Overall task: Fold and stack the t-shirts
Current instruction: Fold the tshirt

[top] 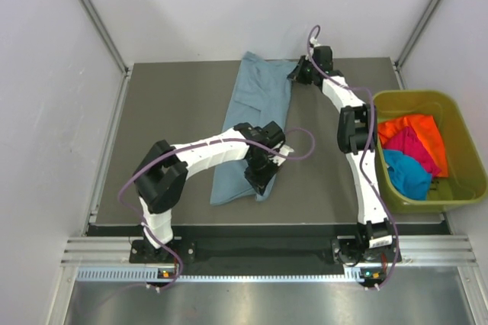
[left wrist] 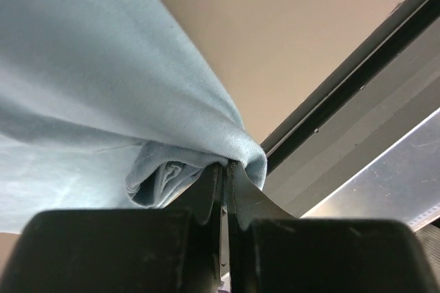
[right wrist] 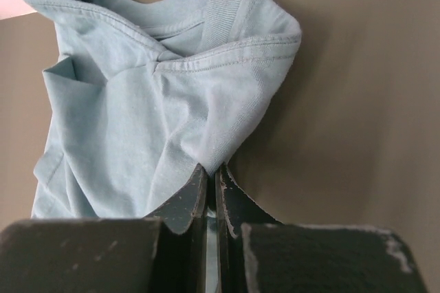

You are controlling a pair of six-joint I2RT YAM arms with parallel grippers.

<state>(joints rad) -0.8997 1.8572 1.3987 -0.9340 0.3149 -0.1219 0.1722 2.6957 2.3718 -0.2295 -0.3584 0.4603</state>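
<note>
Top external: I saw left gripper and right gripper, jaws pressed together, each pinching the grey-blue t-shirt on the counter.

Wide bare table left of the grey-blue shirt, narrower open strip between shirt and right arm, left arm lying across the shirt's near end, bin of bright shirts blocking the table's right edge, walls closing left, back and right.
</note>
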